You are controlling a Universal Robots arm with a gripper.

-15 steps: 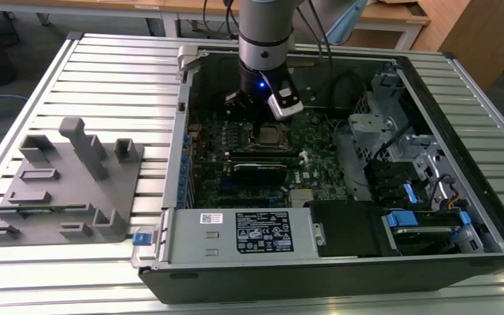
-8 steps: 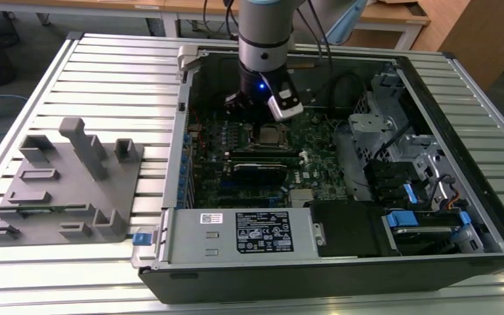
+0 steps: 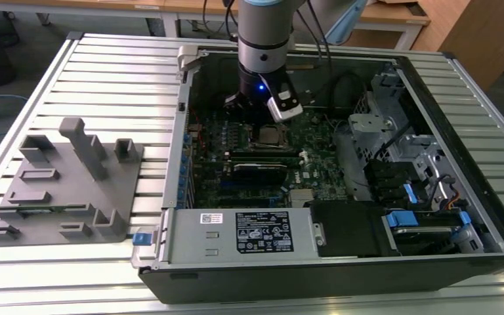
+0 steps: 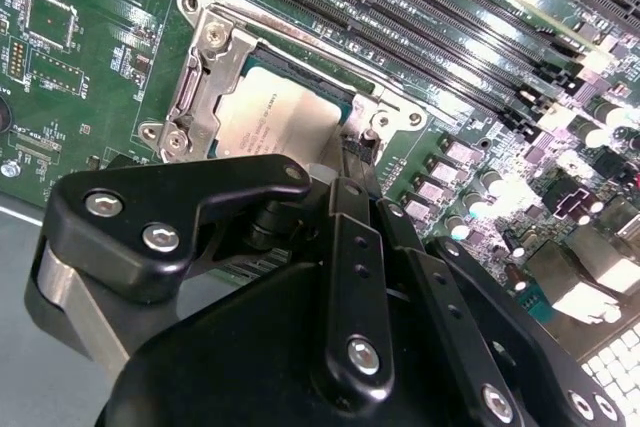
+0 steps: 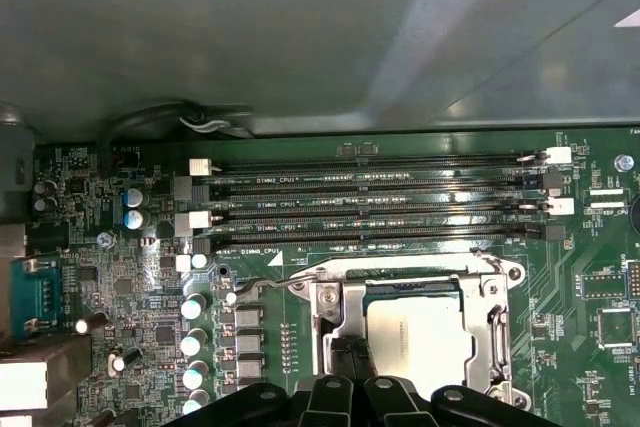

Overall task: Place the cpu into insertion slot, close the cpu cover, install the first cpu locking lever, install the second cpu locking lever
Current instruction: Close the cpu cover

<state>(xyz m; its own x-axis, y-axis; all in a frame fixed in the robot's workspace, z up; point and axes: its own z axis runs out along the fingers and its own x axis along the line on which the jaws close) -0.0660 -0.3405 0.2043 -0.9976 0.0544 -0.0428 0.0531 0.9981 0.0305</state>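
Black gripper hangs low at the edge of the slot, its tips seemingly pressed together, with nothing visible between them. Just beyond, the cpu already lies flat in the slot, and the cover looks folded down around it. One thin lever runs beside the cover; I cannot tell whether it is locked. I judge the levers remain. Farther off lie long memory slots.
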